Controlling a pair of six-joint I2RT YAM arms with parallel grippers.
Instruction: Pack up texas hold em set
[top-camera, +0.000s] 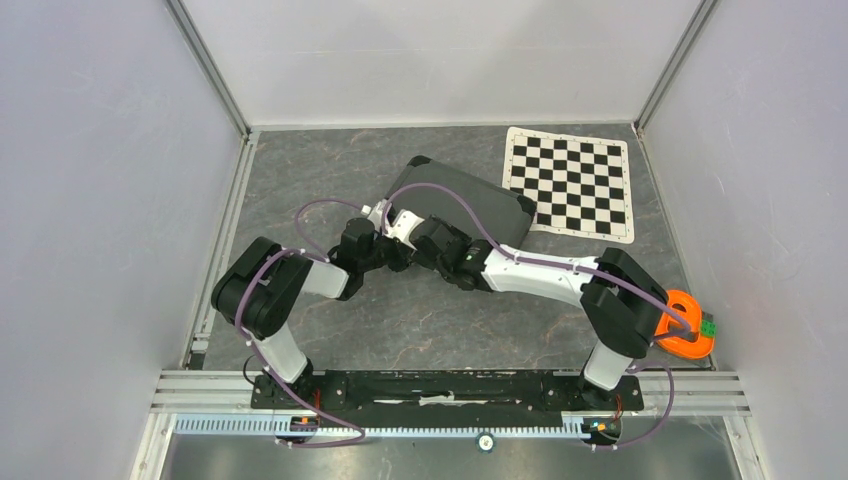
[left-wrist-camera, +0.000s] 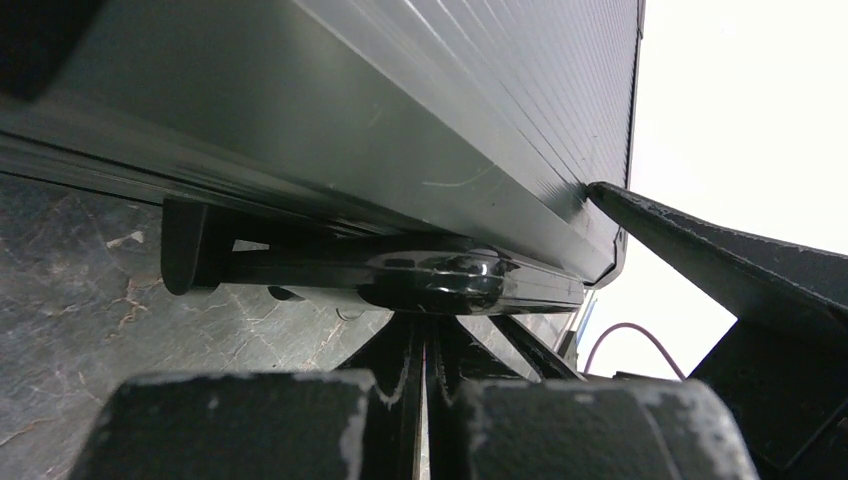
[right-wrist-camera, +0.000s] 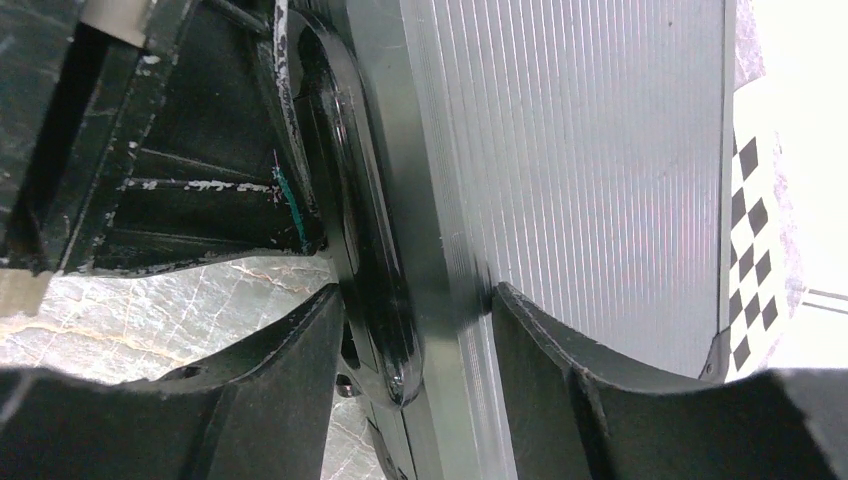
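Observation:
The black case (top-camera: 470, 200) of the texas hold em set lies closed on the table, slightly askew. Both grippers meet at its near left edge. My left gripper (top-camera: 385, 222) is shut with nothing between its fingers, and its tips (left-wrist-camera: 428, 325) sit just under the glossy black handle (left-wrist-camera: 440, 280) on the ribbed case (left-wrist-camera: 400, 120). My right gripper (right-wrist-camera: 415, 300) straddles that same edge. One finger presses the handle (right-wrist-camera: 365, 270) and the other rests on the ribbed lid (right-wrist-camera: 580, 150).
A black-and-white chequered mat (top-camera: 570, 182) lies behind and to the right of the case, touching its far corner. An orange piece (top-camera: 685, 325) sits at the right wall beside the right arm's base. Grey walls enclose the marbled table on three sides.

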